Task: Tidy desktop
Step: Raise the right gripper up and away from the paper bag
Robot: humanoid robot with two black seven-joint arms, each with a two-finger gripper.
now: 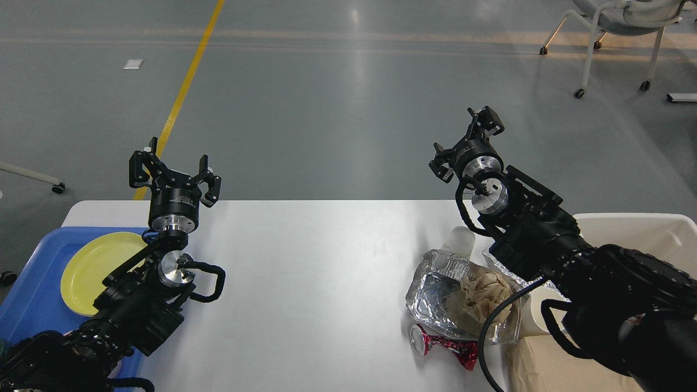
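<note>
The white desktop [316, 272] fills the lower view. At its right lie a crumpled foil tray [441, 294] with a brown paper wad [486, 296], a crushed red can [446, 345], a white paper cup [458, 240] and a brown paper bag [550, 365]. My left gripper [174, 169] is open and empty, raised over the desktop's far left edge. My right gripper [465, 140] is open and empty, raised beyond the far edge, above the cup.
A blue tray [30, 305] with a yellow plate [92, 269] sits at the left. A cream bin [648, 239] stands at the right behind my right arm. A wheeled chair [615, 32] stands on the floor far right.
</note>
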